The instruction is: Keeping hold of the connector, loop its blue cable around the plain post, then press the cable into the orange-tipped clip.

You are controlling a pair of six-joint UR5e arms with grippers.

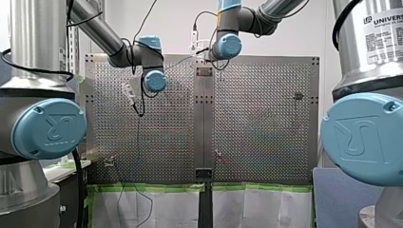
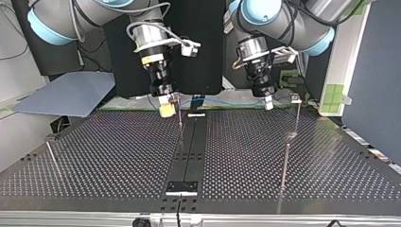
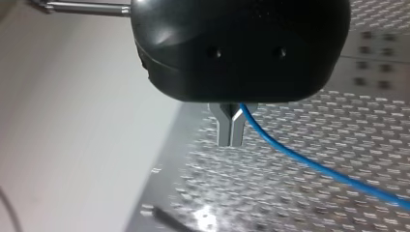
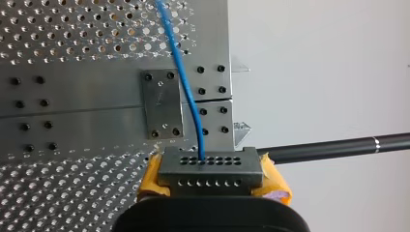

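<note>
At the top view's far table (image 2: 118, 156) edge, my right gripper (image 4: 211, 182) pinches the connector (image 4: 210, 166) between yellow pads (image 4: 151, 176). Its blue cable (image 4: 186, 82) runs right to my left gripper (image 3: 231, 130), whose metal fingers (image 3: 225, 129) are pressed together, the cable just beside them.

Dark centre strip (image 2: 189, 142) runs along perforated tabletop (image 2: 94, 156). My right hand (image 2: 166, 109), yellow pads, hangs over strip's far end. Thin post (image 2: 180, 124) stands at strip's edge, just beside it. My left hand (image 2: 268, 101) hangs well off strip's other side. Blue cable (image 2: 222, 100) spans between hands, beyond strip's far end.
</note>
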